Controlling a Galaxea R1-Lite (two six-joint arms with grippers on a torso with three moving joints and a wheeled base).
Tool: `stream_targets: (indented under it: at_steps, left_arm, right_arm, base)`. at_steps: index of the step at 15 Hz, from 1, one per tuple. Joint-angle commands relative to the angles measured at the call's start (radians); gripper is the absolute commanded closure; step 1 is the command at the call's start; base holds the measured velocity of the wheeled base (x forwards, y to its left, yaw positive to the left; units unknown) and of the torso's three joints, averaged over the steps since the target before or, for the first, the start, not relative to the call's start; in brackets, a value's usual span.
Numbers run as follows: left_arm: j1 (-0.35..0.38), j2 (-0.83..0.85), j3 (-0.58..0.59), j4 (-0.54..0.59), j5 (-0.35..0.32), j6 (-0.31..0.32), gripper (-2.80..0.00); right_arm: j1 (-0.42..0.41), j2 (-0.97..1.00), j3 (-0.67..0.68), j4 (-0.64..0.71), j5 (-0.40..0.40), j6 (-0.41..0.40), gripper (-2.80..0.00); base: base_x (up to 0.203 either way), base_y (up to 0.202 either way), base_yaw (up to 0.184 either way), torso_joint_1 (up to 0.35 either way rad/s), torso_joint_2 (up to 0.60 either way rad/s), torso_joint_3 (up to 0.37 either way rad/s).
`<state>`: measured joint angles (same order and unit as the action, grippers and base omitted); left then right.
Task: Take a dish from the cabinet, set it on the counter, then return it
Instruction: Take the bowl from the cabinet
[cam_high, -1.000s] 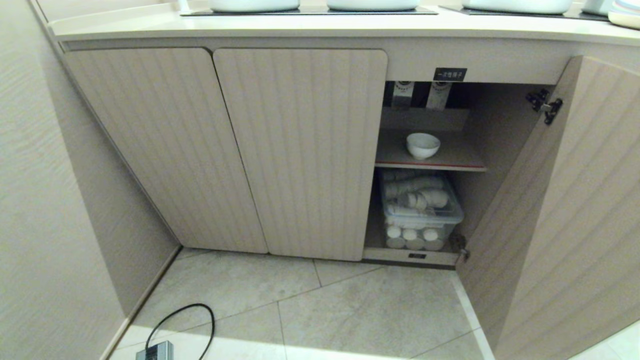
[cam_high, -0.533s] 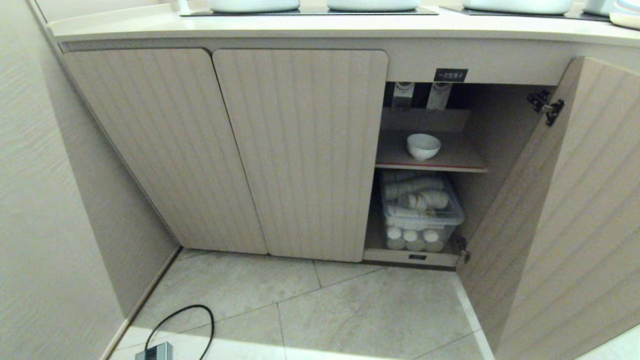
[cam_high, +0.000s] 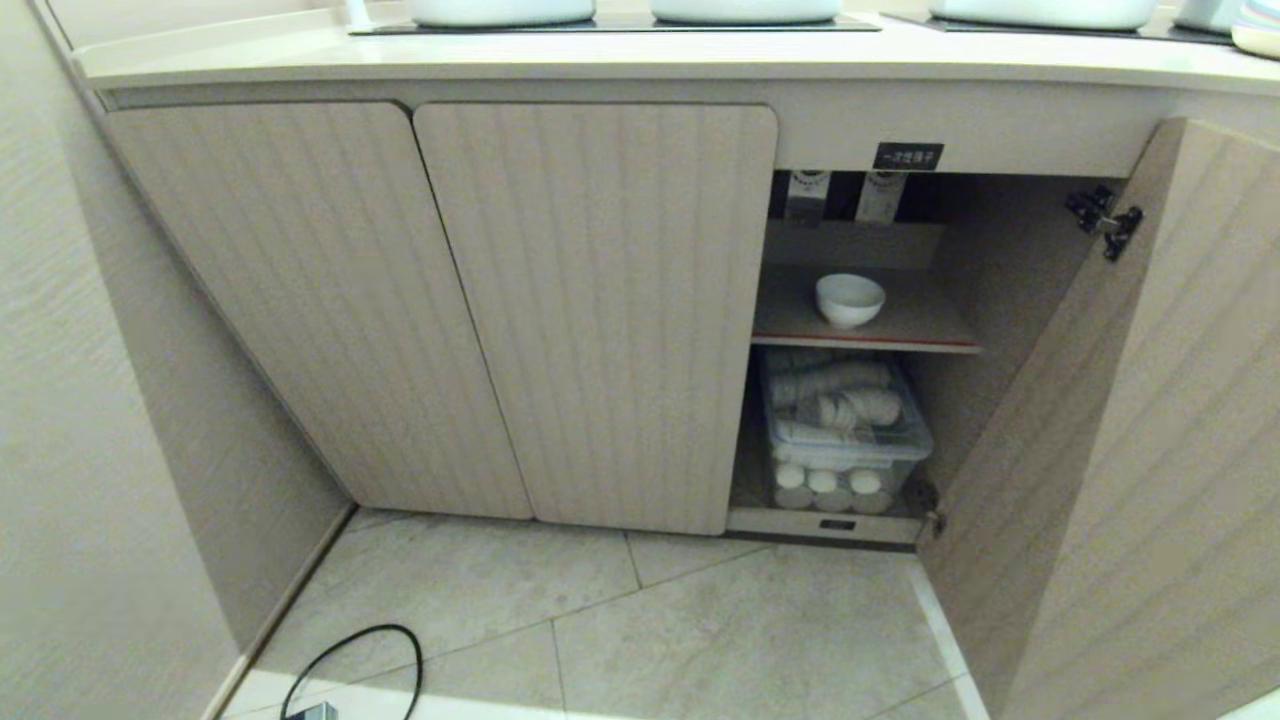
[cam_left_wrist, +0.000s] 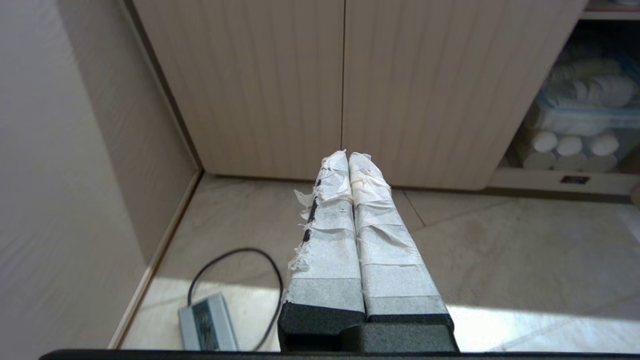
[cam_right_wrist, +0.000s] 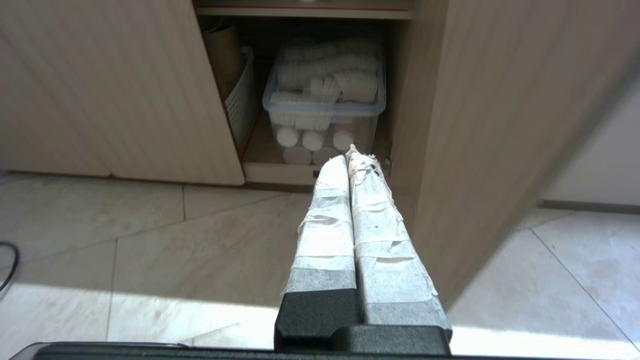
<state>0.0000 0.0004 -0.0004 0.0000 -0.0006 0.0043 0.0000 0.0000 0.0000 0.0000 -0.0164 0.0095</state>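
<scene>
On the upper shelf (cam_high: 920, 322) of the open cabinet (cam_high: 600, 300) sits the bowl (cam_high: 849, 299); both grippers' jaws are together, empty.

Clear bin (cam_high: 848, 440) of stacked cups; black cable (cam_high: 352, 665) on floor.

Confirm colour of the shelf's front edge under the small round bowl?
Red edge strip; head view shows it best.

Open door (cam_high: 1120, 420) bares the shelf (cam_high: 930, 325); headroom above dish (cam_high: 850, 299).
</scene>
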Motion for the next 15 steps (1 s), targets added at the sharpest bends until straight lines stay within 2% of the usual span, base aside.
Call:
stream_targets:
  at_steps: [1, 15]
  left_arm:
    - [0.000, 0.000, 0.000, 0.000, -0.001, 0.000, 0.00]
    - [0.000, 0.000, 0.000, 0.002, 0.001, 0.002, 0.00]
  right_arm:
    - [0.000, 0.000, 0.000, 0.000, 0.000, 0.000, 0.00]
    - [0.000, 0.000, 0.000, 0.000, 0.000, 0.000, 0.00]
  base:
    - [0.195, 0.000, -0.003, 0.010, 0.00, 0.005]
    - [0.189, 0.000, -0.003, 0.003, 0.00, 0.003]
